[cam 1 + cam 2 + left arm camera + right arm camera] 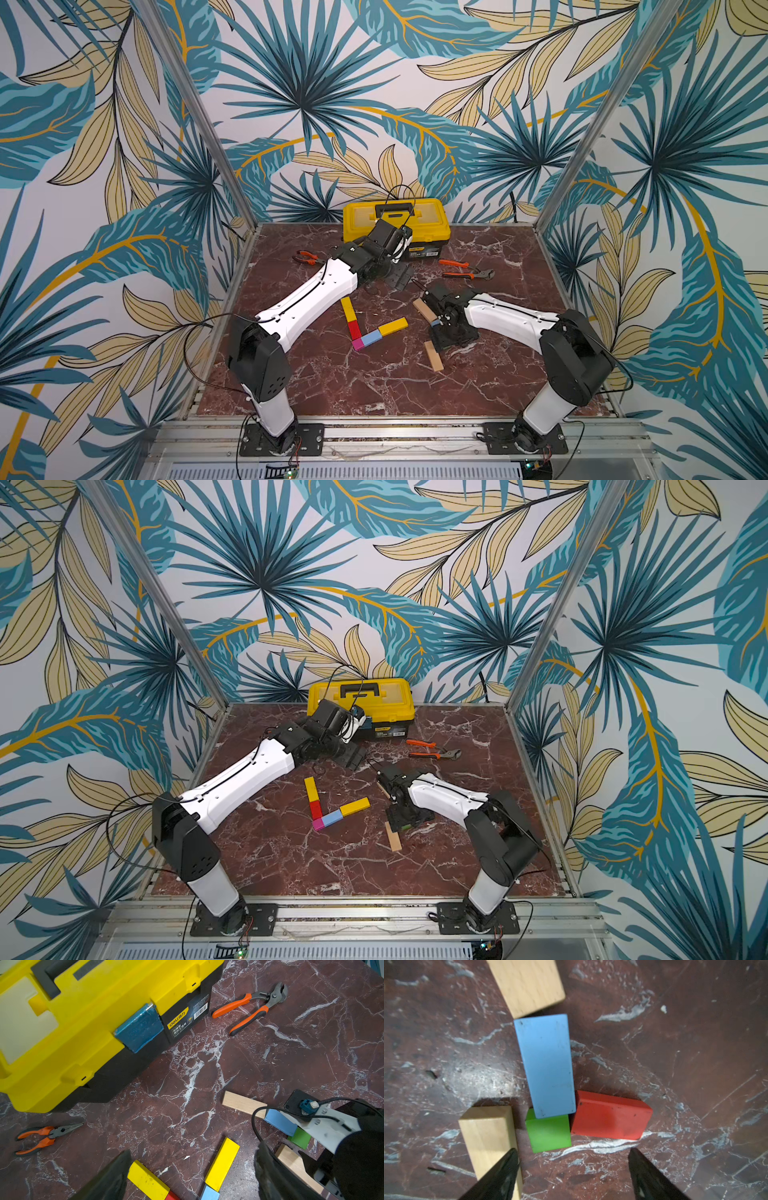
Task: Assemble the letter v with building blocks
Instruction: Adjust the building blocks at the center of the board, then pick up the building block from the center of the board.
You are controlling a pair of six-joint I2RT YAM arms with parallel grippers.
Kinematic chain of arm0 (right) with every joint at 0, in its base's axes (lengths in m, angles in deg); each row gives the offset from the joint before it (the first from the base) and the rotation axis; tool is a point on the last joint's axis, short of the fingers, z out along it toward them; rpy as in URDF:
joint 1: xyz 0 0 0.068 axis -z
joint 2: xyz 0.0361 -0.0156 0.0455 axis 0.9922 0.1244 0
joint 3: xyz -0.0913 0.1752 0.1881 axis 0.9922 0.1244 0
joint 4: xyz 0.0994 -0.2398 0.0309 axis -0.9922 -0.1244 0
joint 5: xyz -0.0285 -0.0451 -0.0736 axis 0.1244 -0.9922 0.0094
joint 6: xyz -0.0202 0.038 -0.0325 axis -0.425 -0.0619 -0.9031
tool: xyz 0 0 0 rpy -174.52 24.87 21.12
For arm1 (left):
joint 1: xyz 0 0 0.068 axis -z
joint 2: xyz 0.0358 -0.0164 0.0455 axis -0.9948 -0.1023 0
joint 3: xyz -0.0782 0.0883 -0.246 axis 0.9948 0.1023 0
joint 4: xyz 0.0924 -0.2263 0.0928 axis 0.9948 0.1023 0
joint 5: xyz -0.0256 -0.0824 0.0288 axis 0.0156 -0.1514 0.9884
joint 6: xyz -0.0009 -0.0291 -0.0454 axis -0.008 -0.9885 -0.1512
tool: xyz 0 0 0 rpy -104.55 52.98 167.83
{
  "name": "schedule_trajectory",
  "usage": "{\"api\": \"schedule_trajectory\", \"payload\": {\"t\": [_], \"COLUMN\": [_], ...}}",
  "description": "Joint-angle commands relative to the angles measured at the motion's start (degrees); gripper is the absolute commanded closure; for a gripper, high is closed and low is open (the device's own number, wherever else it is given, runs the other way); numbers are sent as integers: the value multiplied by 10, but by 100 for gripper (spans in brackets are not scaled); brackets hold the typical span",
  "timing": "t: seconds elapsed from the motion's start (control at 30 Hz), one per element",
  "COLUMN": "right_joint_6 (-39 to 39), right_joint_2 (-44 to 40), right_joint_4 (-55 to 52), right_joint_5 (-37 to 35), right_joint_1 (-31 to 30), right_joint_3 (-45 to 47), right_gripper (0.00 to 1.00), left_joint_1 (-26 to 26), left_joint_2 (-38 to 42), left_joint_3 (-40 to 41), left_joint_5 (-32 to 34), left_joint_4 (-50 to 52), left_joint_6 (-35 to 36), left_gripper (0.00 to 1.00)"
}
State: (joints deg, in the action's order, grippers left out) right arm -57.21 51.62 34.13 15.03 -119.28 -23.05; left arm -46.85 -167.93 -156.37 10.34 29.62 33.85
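Building blocks [371, 338] form a partial V in front of the toolbox [432, 216] (magenta cube [357, 344] at the vertex). Right end effector [573, 1151] spread, empty, at the loose green cube [549, 1134]. Left end effector [193, 1149] spread, empty, just before the toolbox.

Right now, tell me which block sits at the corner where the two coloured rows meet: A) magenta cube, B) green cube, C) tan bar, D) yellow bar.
A: the magenta cube sits at the vertex, with the red block running off one way and the light-blue block the other.
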Motion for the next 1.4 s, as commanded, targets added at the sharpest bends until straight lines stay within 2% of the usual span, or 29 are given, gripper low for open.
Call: {"api": "schedule_trajectory", "payload": {"t": [0.0,0.53,0.83,1.17,1.37], "right_joint_6": [7,14,7,53,70], "right_joint_2": [11,24,-36,5,27], "right_joint_4": [-20,-31,-18,23,29], "right_joint_5": [-23,-54,21,64,66], "right_joint_1": [-3,-2,-27,-83,-93], "right_joint_3": [-9,-22,-21,-7,-5], "right_gripper": [16,16,16,22,27], "left_joint_1": [-3,-4,-7,-25,-27], "left_joint_2": [25,25,30,54,66], "left_joint_3": [7,9,10,26,37], "left_joint_5": [7,7,20,29,30], "left_joint_4": [-3,-3,-5,-6,-7], "left_joint_6": [3,3,-1,-13,-17], "left_gripper": [6,6,6,6,6]}}
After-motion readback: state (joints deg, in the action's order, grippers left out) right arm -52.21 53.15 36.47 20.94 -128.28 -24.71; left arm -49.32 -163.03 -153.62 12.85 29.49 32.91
